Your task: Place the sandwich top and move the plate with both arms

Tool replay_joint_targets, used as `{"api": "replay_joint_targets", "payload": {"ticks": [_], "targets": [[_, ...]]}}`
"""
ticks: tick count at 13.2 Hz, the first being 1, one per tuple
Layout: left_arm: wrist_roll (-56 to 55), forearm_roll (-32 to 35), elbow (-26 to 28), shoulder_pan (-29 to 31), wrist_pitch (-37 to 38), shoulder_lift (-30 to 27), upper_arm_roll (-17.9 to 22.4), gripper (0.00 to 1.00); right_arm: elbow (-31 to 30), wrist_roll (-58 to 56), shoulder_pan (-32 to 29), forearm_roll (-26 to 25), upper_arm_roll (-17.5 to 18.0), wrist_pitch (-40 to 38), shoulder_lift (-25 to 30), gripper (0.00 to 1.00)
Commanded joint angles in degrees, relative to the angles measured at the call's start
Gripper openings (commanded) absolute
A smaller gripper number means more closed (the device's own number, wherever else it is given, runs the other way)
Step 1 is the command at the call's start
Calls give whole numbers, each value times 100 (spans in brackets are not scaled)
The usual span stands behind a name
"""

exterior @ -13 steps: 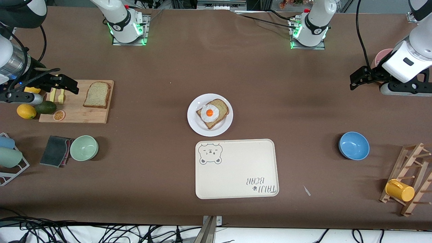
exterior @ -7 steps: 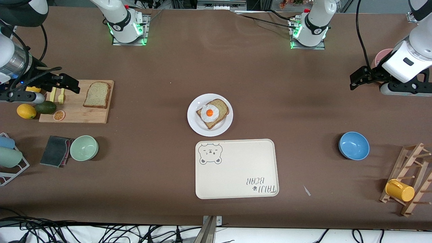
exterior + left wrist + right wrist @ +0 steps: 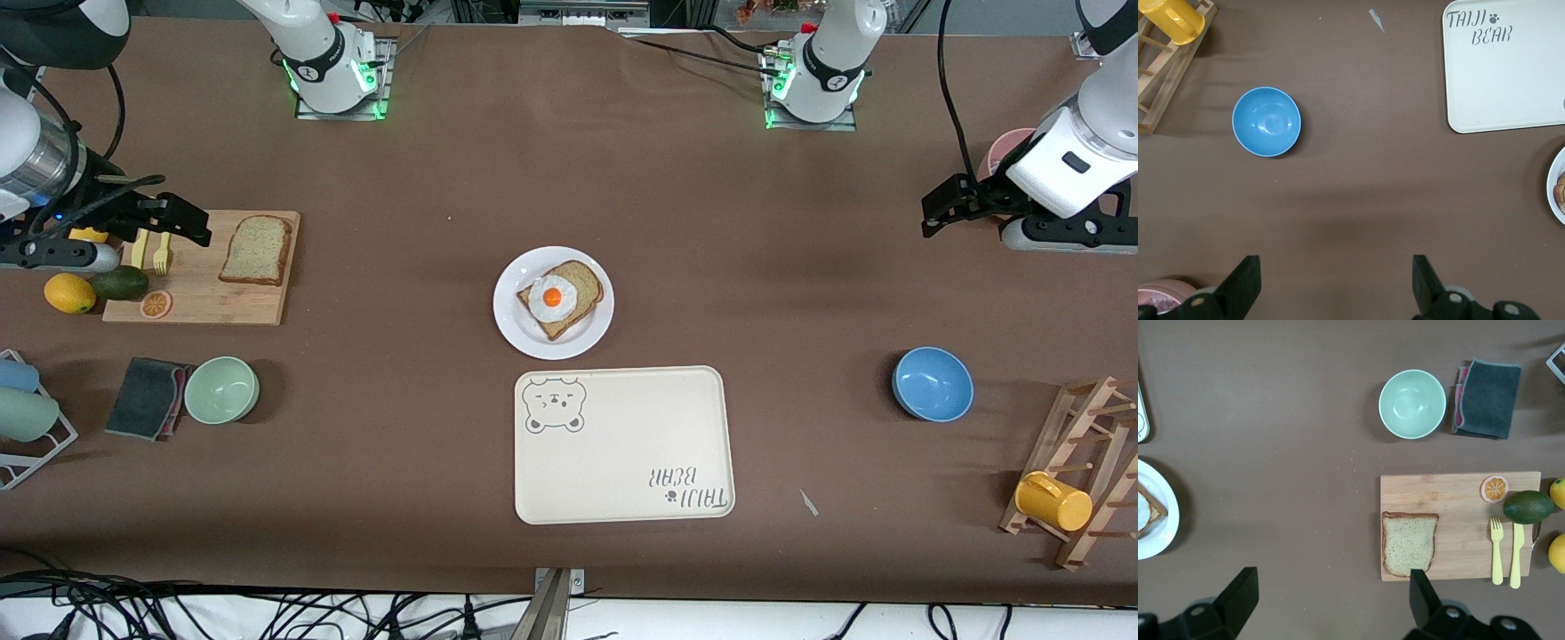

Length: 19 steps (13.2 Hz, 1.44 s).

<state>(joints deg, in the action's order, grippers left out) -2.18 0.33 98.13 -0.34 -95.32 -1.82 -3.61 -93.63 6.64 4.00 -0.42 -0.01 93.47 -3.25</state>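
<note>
Right end effector (image 3: 182,222) edged slightly inward, fingers spread, over cutting board (image 3: 203,293)

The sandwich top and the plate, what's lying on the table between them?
Only bare brown table. In the front view, the sandwich top sits on the cutting board, and nothing lies from the board's edge to the plate; the right wrist view agrees.

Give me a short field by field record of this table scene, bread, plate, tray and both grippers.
sandwich top: plain brown bread slice lying on wooden cutting board
plate: round, white, holds egg-topped bread slice
tray: cream rectangle with bear drawing, nearer the camera than plate
right gripper: open, over the board's edge by the sandwich top
left gripper: open, waiting above bare table
</note>
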Motion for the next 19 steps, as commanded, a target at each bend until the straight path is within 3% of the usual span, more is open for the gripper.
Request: {"api": "replay_joint_targets", "payload": {"ticks": [1, 8, 15, 19], "targets": [[-19, -138, -136, 25, 128, 41, -9, 100, 90, 83, 14, -99, 9, -119, 35, 100], [-19, -138, -136, 25, 128, 41, -17, 100, -234, 101, 14, -107, 18, -6, -26, 100], [-2, -138, -136, 25, 128, 41, -17, 100, -2246, 470, 31, -362, 18, 1523, 281, 100], [-2, -138, -136, 25, 128, 33, -8, 100, -3238, 101, 14, -423, -69, 2242, 290, 96]]}}
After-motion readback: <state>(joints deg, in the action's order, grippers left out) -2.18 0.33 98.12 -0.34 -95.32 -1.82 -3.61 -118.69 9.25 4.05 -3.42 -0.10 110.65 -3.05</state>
